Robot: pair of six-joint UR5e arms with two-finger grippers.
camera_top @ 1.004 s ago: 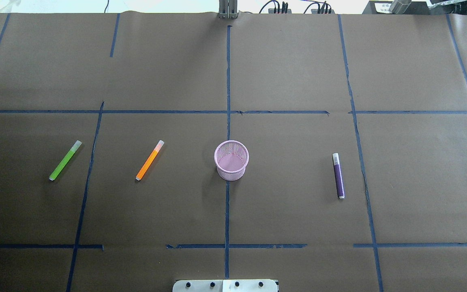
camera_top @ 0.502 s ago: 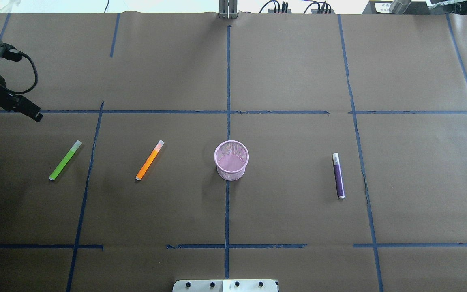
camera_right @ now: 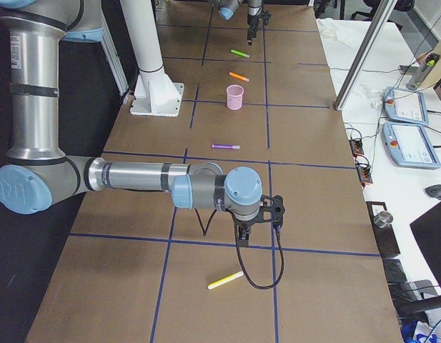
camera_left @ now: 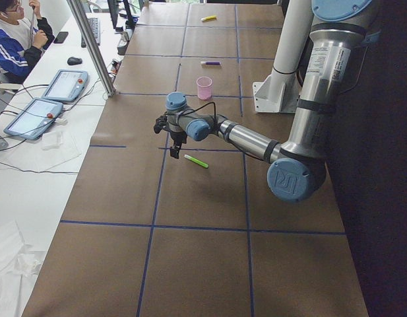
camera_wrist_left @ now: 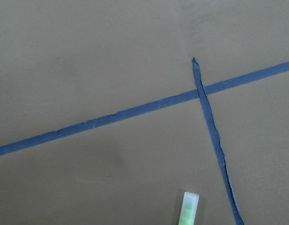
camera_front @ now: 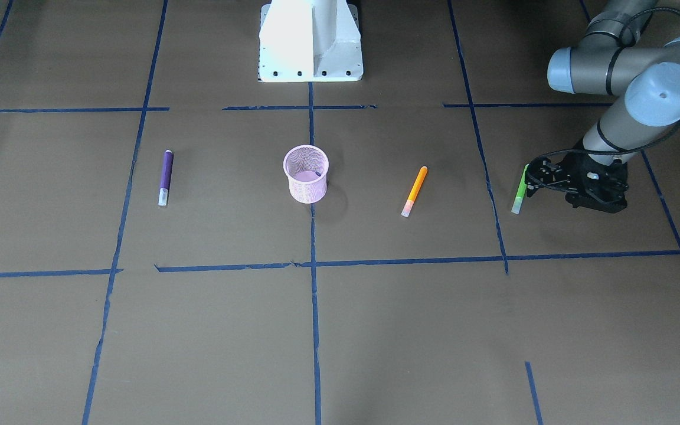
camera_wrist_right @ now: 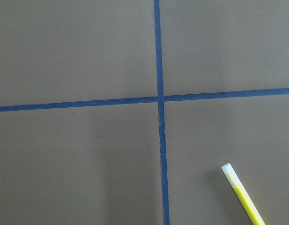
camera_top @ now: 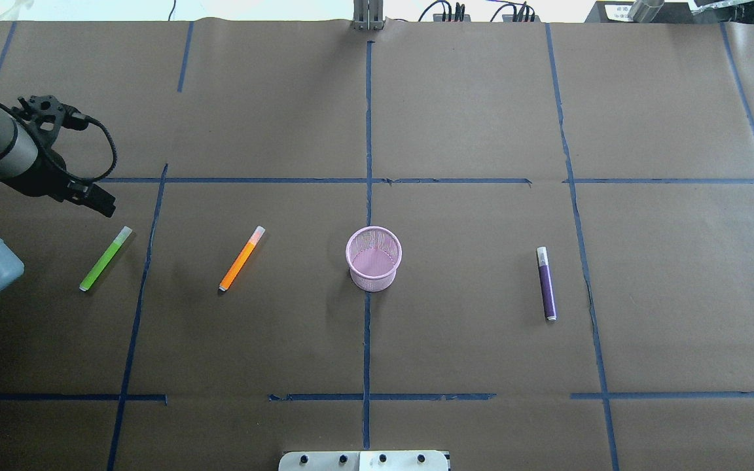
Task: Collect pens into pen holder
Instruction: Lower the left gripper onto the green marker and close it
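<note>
The pink mesh pen holder [camera_top: 374,258] stands upright at the table's middle; it also shows in the front view [camera_front: 306,173]. The green pen [camera_top: 105,258] lies far left, the orange pen [camera_top: 241,258] lies between it and the holder, and the purple pen [camera_top: 546,283] lies to the right. My left gripper [camera_top: 103,205] hovers just beyond the green pen's pale cap and holds nothing; in the front view [camera_front: 528,181] its fingers look spread. The left wrist view shows only that cap [camera_wrist_left: 188,208]. My right gripper [camera_right: 259,221] shows only in the right side view, where I cannot tell whether it is open.
A yellow pen [camera_right: 225,280] lies near my right gripper, off the overhead view; it also shows in the right wrist view [camera_wrist_right: 242,194]. Blue tape lines [camera_top: 368,196] grid the brown table. The robot's base plate [camera_front: 310,41] stands at the near edge.
My left arm has come in from the left edge and moved right and nearer, ending just beyond the green pen's cap. The pens and the holder have not moved.
</note>
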